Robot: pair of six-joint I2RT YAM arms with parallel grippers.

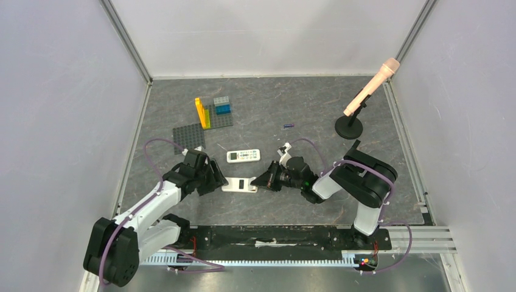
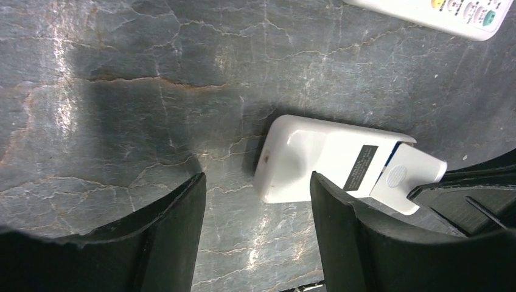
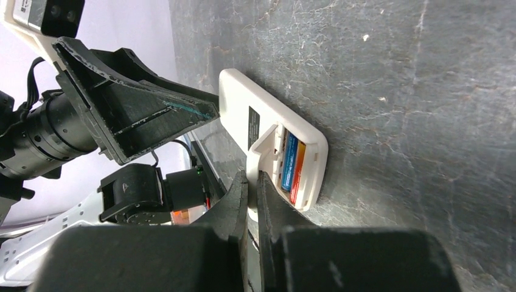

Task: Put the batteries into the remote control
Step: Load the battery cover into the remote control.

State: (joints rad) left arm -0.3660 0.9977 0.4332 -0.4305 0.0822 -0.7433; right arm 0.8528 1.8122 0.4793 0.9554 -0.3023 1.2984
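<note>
While blue cell (image 3: 288, 159) and red cell (image 3: 298, 171) sit in the face-down remote (image 3: 240, 106), right fingers (image 3: 234, 201) pinch its half-open cover (image 2: 404, 176); left fingers (image 2: 182, 225) wide at other end.

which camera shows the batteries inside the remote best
Right wrist: the remote lies back-up with its compartment open, blue battery and red battery side by side inside. In left wrist the cover hides them; top external is too far to show them.
</note>
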